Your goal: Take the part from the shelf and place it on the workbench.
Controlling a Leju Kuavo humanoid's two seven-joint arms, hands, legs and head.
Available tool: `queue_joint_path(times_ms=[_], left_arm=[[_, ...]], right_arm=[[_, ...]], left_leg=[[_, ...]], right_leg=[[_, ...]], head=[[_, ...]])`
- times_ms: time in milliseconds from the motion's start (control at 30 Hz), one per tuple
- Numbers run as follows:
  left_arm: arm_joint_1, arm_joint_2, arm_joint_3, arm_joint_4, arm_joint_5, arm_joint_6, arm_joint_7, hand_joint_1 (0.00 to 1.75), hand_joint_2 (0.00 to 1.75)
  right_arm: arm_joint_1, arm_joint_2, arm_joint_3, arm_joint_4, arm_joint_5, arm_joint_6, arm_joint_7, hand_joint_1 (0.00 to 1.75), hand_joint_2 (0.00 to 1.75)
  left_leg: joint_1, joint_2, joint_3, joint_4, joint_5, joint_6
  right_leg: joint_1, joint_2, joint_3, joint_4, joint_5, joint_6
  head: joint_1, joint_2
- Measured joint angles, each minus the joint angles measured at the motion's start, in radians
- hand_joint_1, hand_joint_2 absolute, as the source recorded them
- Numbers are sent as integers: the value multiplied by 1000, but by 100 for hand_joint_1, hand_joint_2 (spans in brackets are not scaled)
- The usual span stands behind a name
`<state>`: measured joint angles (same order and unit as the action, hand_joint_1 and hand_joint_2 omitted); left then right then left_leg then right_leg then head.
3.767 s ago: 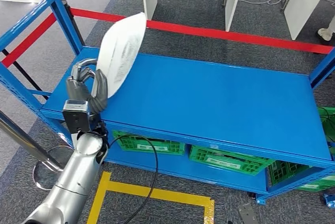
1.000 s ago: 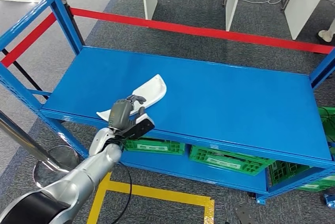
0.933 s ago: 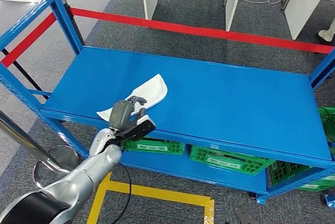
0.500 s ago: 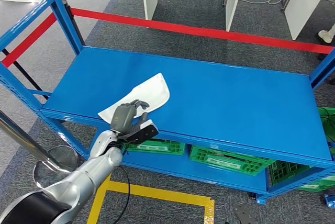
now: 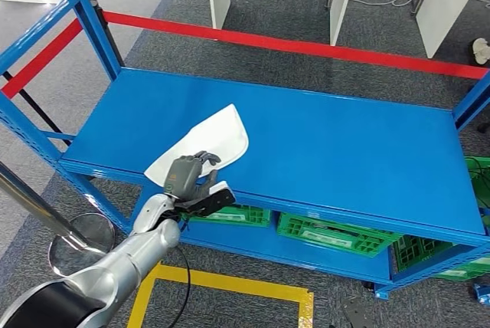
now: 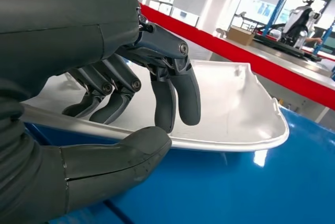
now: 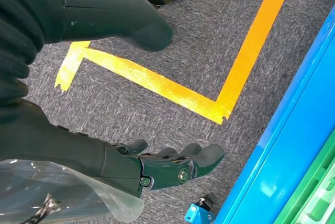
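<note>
While gripped by fingers [image 6: 174, 98]: one part [image 5: 204, 142].

Green crates [image 5: 315, 234] underneath, red barrier tape [image 5: 324, 48], yellow floor tape [image 5: 231, 283].

Nothing can be read here — the pale labels on the green crates [image 5: 324, 236] under the blue shelf [image 5: 347, 152] are too small and blurred to make out.

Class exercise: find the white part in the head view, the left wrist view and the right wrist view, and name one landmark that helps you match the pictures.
Head view: the white part lies near the blue shelf's front left, under the left hand.
Left wrist view: the white part runs across the middle, its near edge between thumb and fingers.
Right wrist view: it is not in this picture.
Shared landmark: the blue shelf.
</note>
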<state>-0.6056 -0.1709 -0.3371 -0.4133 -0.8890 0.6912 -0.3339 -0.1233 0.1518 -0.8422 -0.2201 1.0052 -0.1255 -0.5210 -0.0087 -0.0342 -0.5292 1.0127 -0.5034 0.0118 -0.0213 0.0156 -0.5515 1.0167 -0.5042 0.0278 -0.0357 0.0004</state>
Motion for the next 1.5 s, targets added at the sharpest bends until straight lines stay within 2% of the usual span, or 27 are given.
queue_joint_path(times_ms=[400, 633, 767, 933, 1233, 1500], left_arm=[[0, -1, -14, 6, -43, 5, 24, 175, 175], [4, 0, -15, 3, -156, 7, 59, 175, 175], [17, -2, 17, -24, -276, 8, 57, 175, 175], [46, -16, 104, -101, -355, 8, -1, 175, 175], [97, -103, 375, -356, -432, 9, -189, 175, 175], [117, -155, 497, -475, -403, 9, -277, 175, 175]], right_arm=[[0, 0, 0, 0, 0, 0, 1, 0, 175], [0, 0, 0, 0, 0, 0, 2, 0, 175], [0, 0, 0, 0, 0, 0, 2, 0, 175], [1, 0, 1, 0, 0, 0, 3, 0, 175], [2, 0, 10, 0, 2, -1, 8, 0, 175], [2, 0, 11, 0, 3, -3, 9, 0, 175]], left_leg=[[0, 0, 0, 0, 0, 0], [0, 0, 0, 0, 0, 0], [0, 0, 0, 0, 0, 0], [0, 0, 0, 0, 0, 0], [0, 0, 0, 0, 0, 0], [0, 0, 0, 0, 0, 0]], right_leg=[[0, 0, 0, 0, 0, 0], [0, 0, 0, 0, 0, 0], [0, 0, 0, 0, 0, 0], [0, 0, 0, 0, 0, 0], [0, 0, 0, 0, 0, 0], [0, 0, 0, 0, 0, 0]], head=[[0, 0], [0, 0], [0, 0], [0, 0], [0, 0], [0, 0]])
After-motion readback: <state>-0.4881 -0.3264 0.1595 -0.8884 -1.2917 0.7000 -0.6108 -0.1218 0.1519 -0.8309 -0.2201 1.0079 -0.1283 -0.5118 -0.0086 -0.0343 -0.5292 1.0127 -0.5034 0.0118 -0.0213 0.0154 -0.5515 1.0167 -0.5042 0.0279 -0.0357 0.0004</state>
